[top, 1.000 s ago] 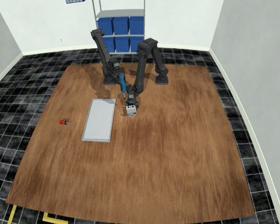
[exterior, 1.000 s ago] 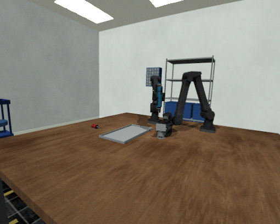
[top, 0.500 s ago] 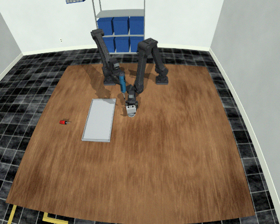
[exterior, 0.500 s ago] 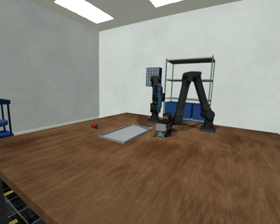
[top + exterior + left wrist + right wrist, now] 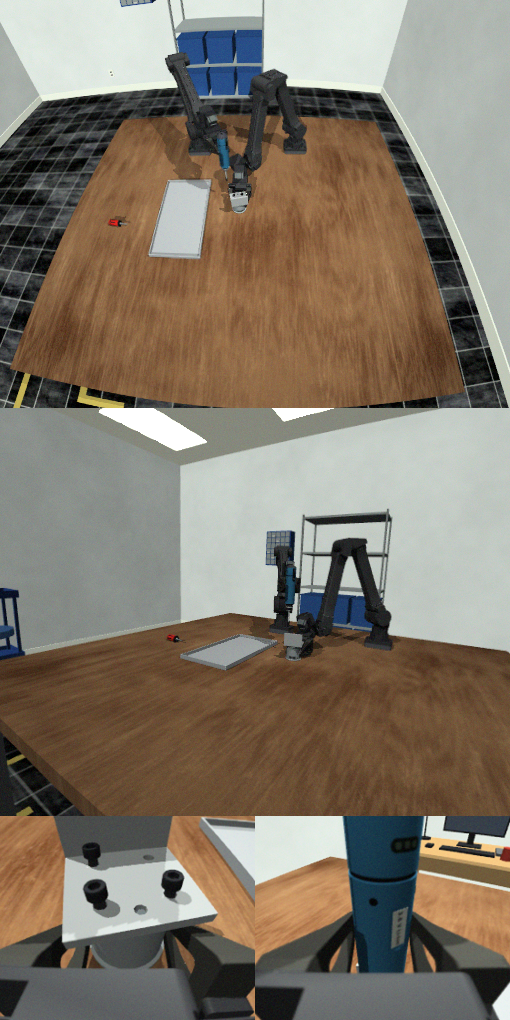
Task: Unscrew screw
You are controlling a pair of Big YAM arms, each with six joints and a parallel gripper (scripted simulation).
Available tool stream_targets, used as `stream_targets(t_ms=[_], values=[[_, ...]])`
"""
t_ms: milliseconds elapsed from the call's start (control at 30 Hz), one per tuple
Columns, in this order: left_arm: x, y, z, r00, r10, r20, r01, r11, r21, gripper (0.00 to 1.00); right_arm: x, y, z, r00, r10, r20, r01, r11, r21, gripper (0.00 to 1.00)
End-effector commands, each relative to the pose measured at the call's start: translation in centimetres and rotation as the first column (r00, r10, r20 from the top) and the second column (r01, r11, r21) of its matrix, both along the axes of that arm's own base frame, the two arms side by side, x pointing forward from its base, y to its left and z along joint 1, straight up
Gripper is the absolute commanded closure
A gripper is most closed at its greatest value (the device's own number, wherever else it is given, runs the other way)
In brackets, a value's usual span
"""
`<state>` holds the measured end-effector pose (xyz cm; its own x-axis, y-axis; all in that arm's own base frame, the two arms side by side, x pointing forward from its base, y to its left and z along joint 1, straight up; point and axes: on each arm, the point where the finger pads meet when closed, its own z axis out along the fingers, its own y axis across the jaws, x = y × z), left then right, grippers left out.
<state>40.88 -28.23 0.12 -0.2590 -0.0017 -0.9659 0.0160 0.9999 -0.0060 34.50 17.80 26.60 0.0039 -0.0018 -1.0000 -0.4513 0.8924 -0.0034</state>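
The joint module (image 5: pixel 242 206) (image 5: pixel 294 648) (image 5: pixel 127 951) stands upright on the table, right of the tray. Its grey bracket (image 5: pixel 129 877) lies on top. Three black socket screws stand in the plate: front right, back right and left. Two holes (image 5: pixel 141 910) (image 5: pixel 147 857) are empty. My left gripper (image 5: pixel 239 192) (image 5: pixel 127 917) is shut on the module's cylinder from behind. My right gripper (image 5: pixel 220 138) (image 5: pixel 382 918) is shut on the blue electric screwdriver (image 5: pixel 223 152) (image 5: pixel 290 587) (image 5: pixel 382 902) and holds it upright, tip down, above the table, behind and left of the module.
A flat grey tray (image 5: pixel 180 220) (image 5: pixel 227 651) (image 5: pixel 228 841) lies left of the module. A small red hand screwdriver (image 5: pixel 116 222) (image 5: pixel 173 638) lies further left. A shelf with blue bins (image 5: pixel 220 50) (image 5: pixel 345 605) stands behind the arm bases.
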Motion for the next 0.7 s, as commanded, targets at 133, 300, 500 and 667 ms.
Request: stream_targets(t_ms=[133, 300, 500, 667], values=[[0.4, -0.5, 0.7, 1.000, -0.003, 0.018, 0.003, 1.000, -0.014, 0.41, 0.2, 0.6, 6.0, 0.995, 0.006, 0.095, -0.012, 0.998, 0.060, 0.58], [0.4, -0.5, 0.7, 1.000, -0.003, 0.018, 0.003, 1.000, -0.014, 0.41, 0.2, 0.5, 6.7, 0.995, 0.006, 0.097, -0.012, 0.998, 0.061, 0.58], [0.4, -0.5, 0.7, 1.000, -0.003, 0.018, 0.003, 1.000, -0.014, 0.41, 0.5, 0.7, 6.3, 0.997, 0.007, 0.083, -0.011, 0.999, 0.053, 0.58], [0.4, -0.5, 0.7, 1.000, -0.003, 0.018, 0.003, 1.000, -0.014, 0.41, 0.2, 0.6, 6.8, 0.997, 0.007, 0.080, -0.011, 0.999, 0.052, 0.58]])
